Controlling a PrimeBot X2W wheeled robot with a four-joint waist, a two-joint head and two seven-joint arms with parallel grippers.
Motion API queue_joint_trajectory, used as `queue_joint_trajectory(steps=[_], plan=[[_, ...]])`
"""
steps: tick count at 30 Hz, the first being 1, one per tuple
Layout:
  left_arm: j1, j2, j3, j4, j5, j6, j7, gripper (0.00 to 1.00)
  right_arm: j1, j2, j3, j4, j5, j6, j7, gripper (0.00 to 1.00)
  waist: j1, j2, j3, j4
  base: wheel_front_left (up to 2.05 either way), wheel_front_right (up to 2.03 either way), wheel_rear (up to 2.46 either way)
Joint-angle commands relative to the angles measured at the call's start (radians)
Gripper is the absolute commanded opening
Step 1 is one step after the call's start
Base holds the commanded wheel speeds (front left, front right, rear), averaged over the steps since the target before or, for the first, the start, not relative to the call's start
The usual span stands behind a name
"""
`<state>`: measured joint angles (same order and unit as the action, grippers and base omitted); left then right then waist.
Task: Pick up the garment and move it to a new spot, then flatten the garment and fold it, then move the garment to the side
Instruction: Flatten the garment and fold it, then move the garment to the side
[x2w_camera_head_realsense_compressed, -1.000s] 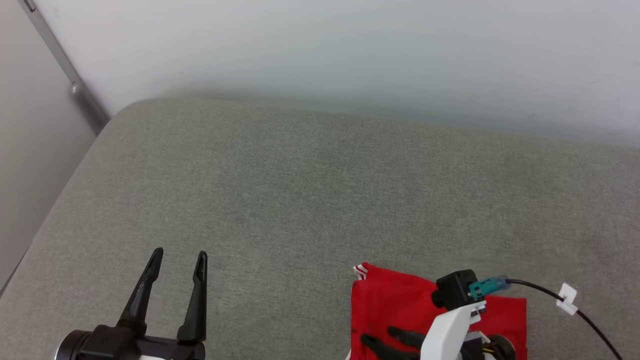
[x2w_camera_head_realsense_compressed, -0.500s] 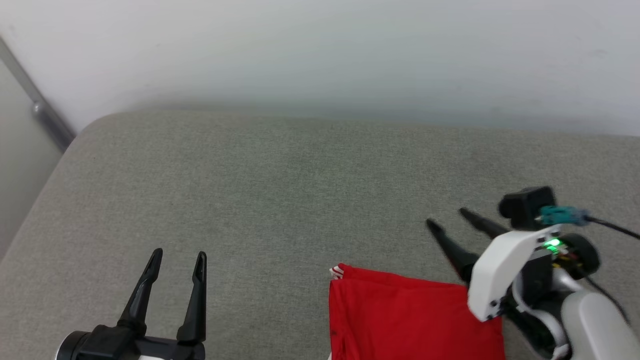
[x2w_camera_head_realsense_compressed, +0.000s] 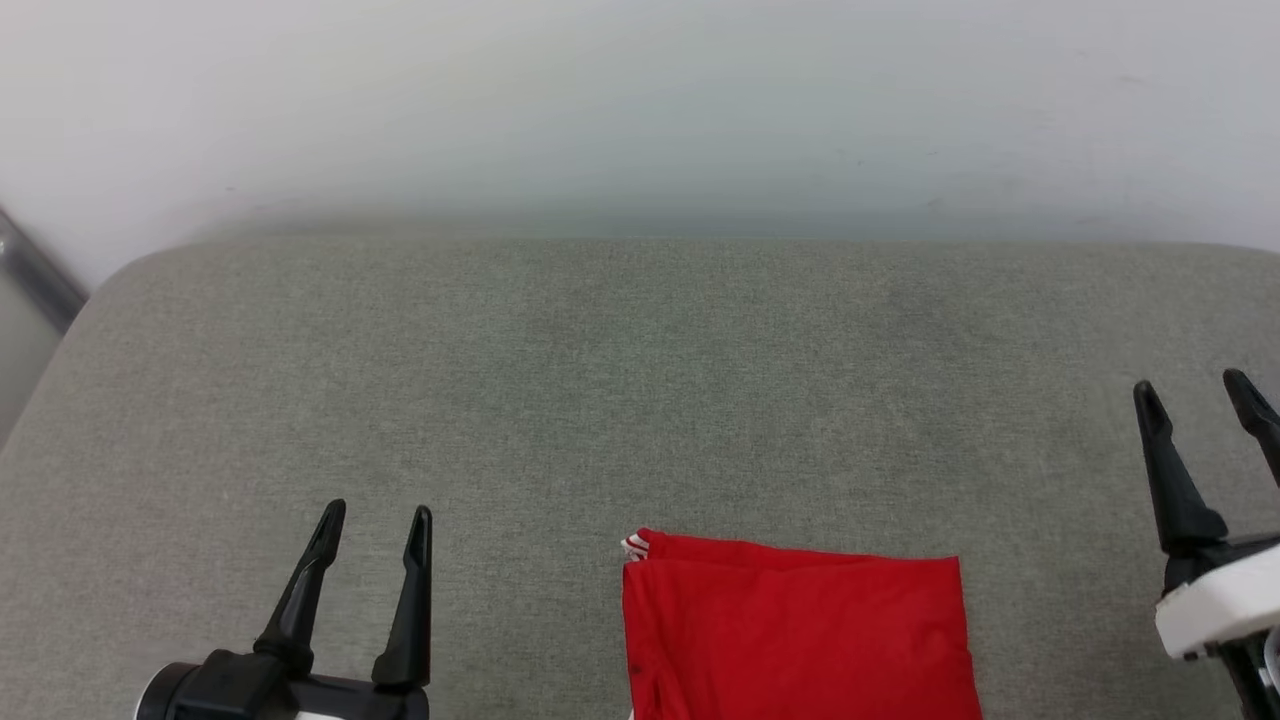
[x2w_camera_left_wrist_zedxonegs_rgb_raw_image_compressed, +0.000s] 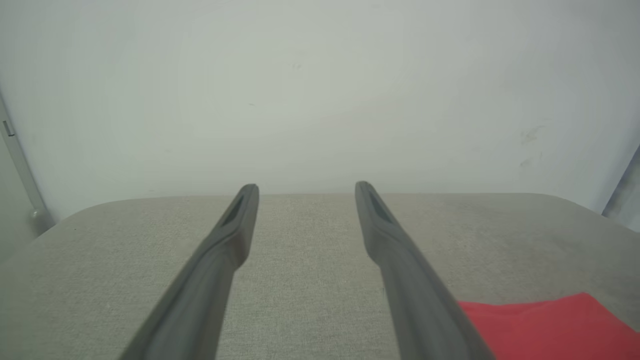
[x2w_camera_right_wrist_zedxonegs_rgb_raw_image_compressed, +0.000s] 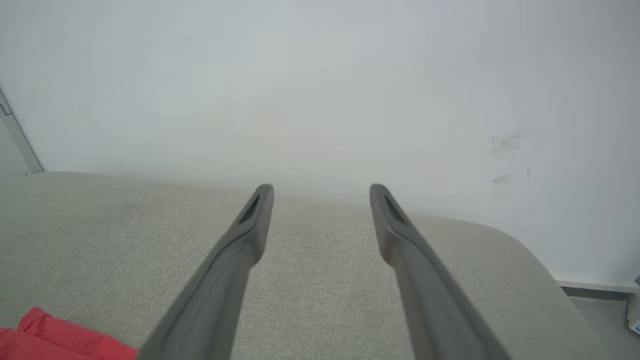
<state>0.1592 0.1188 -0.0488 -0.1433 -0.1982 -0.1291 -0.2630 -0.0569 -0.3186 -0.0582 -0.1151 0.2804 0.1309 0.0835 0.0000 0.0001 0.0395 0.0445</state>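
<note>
The garment, a red jersey, lies folded into a neat rectangle on the grey fabric-covered surface, at the near edge of the head view and a little right of centre. Its near part runs out of the bottom of that view. A bit of white-and-red striped trim peeks out at its far left corner. The cloth lies flat with only faint creases.

The left pincer hovers at the lower left, well apart from the jersey. Its 2 dark fingers are spread and nothing is between them. The right pincer stands at the right edge, also clear of the jersey, its fingers parted and empty.

In the left wrist view the left pincer points across the surface toward the white wall, and a corner of the red jersey shows at the lower right, partly behind the right-hand finger. In the right wrist view the right pincer points the same way, wide apart, with the jersey at the lower left. Faint scuff marks show on the wall there.
</note>
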Motion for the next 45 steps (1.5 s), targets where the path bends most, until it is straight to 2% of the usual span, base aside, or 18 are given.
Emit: queue_joint_trajectory(steps=[1, 7, 11, 19, 31, 35, 40, 45], plan=[[0.007, -0.002, -0.005, 0.002, -0.006, -0.001, -0.002, 1.0, 0.048, 0.021, -0.018, -0.023, -0.002, 0.0, -0.057, 1.0, 0.0, -0.0001, 0.0, -0.001, 0.0, 0.0, 0.0], [0.02, -0.003, -0.023, 0.006, -0.009, -0.001, -0.002, 1.0, 0.153, 0.093, -0.025, -0.072, -0.017, 0.0, -0.192, 1.0, 0.0, -0.0001, -0.003, 0.001, 0.0, 0.0, 0.0], [0.026, -0.003, -0.027, 0.006, -0.015, -0.001, -0.002, 1.0, 0.201, 0.133, -0.02, -0.088, -0.031, 0.0, -0.242, 1.0, 0.0, -0.0001, -0.005, 0.007, 0.0, 0.0, 0.0], [0.022, -0.002, -0.03, 0.007, -0.015, -0.001, -0.002, 1.0, 0.226, 0.163, -0.01, -0.087, -0.039, 0.0, -0.259, 1.0, 0.0, -0.0001, -0.001, 0.009, 0.0, 0.0, 0.0], [-0.001, 0.0, -0.035, 0.013, -0.016, -0.001, -0.002, 1.0, 0.213, 0.142, 0.005, -0.084, -0.012, 0.0, -0.211, 1.0, 0.0, -0.0001, 0.008, 0.01, 0.0, 0.0, 0.0], [-0.004, 0.002, -0.035, 0.011, -0.018, -0.001, -0.002, 1.0, 0.214, 0.102, 0.047, -0.095, 0.027, 0.0, -0.076, 1.0, 0.0, -0.0001, 0.02, 0.017, 0.0, 0.0, 0.0], [-0.02, 0.003, -0.032, 0.008, -0.018, -0.001, -0.002, 1.0, 0.209, 0.021, 0.112, -0.109, 0.122, -0.001, 0.25, 1.0, 0.0, -0.0001, 0.047, 0.027, 0.0, 0.0, 0.0], [-0.039, 0.0, -0.044, 0.011, -0.018, -0.001, -0.002, 1.0, 0.185, 0.005, 0.098, -0.127, 0.191, 0.0, 0.579, 1.0, 0.0, -0.0001, 0.084, 0.048, 0.0, 0.0, 0.0]])
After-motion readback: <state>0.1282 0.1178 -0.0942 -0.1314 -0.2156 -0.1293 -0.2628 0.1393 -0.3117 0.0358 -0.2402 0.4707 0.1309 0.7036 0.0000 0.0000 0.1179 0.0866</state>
